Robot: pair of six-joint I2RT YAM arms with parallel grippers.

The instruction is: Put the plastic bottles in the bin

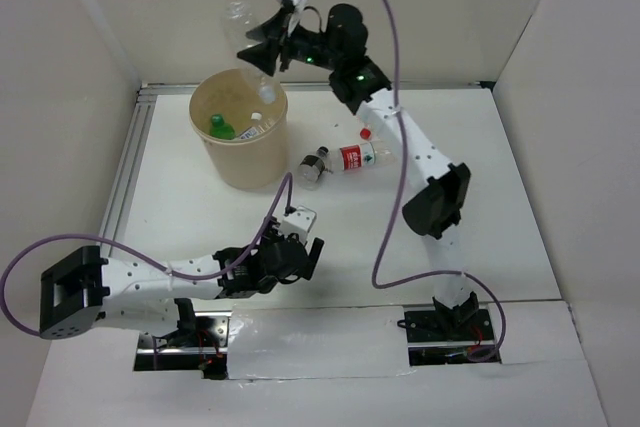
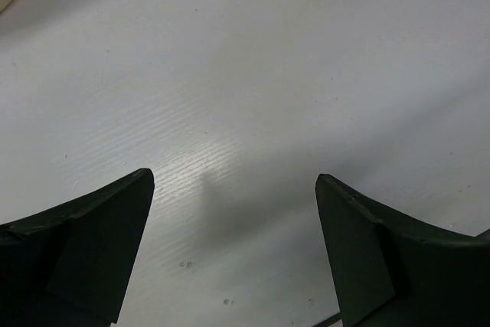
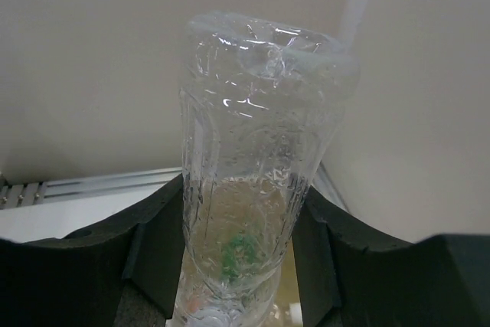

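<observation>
Bottles sit in three places. One clear bottle (image 3: 253, 181) hangs above the bin's (image 1: 235, 162) 12 o'clock rim, pinched between the fingers (image 3: 99, 258) of the right gripper (image 1: 266, 49). Inside the bin lie a green bottle (image 1: 220, 127) and a white-capped bottle (image 1: 256, 124). On the table (image 1: 500, 197), at the bin's 4 o'clock, a dark-capped bottle (image 1: 314, 168) and a red-labelled bottle (image 1: 354, 157) lie on their sides, just beside each other. At the bin's 5 o'clock, well apart from it, the left gripper (image 2: 233, 212) hovers low over the tabletop, its fingers (image 2: 92, 243) spread wide and holding nothing.
</observation>
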